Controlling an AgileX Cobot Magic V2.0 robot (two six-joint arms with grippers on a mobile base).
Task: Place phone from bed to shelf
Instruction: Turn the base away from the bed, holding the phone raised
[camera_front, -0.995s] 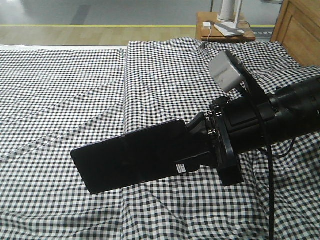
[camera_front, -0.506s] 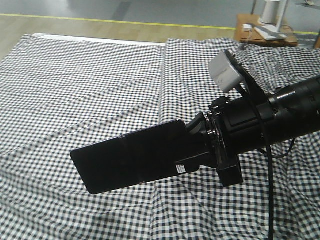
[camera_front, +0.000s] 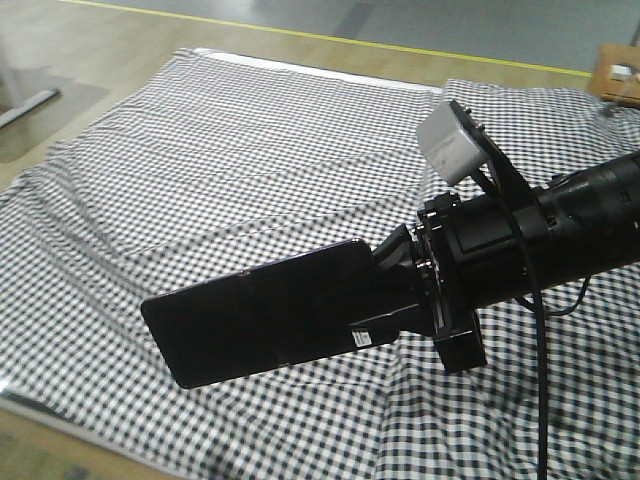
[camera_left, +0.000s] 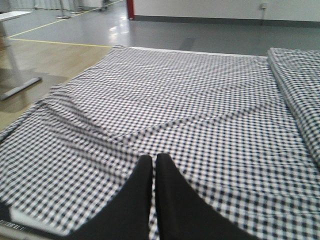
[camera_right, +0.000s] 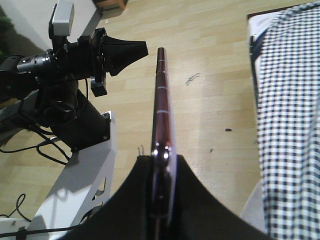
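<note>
The phone (camera_front: 260, 315), a glossy black slab with a white sticker near one end, hangs in the air above the bed (camera_front: 250, 150), which is covered in black-and-white checked fabric. My right gripper (camera_front: 390, 285) is shut on the phone's sticker end. In the right wrist view the phone (camera_right: 162, 95) shows edge-on with a pinkish rim, clamped between the fingers of that gripper (camera_right: 162, 159). My left gripper (camera_left: 152, 160) is shut with nothing in it, held up in front of the bed (camera_left: 200, 100). The shelf is out of view.
A small brown nightstand (camera_front: 620, 70) sits at the far right edge. Wooden floor (camera_front: 60, 60) lies beyond the bed's left side. The right wrist view looks down on floor (camera_right: 210, 75), the bed's corner (camera_right: 290, 100) and my left arm (camera_right: 75, 55).
The bed and nightstand have slid to the right across the front view, so its left edge and the floor now show. The right arm and phone keep the same place in frame.
</note>
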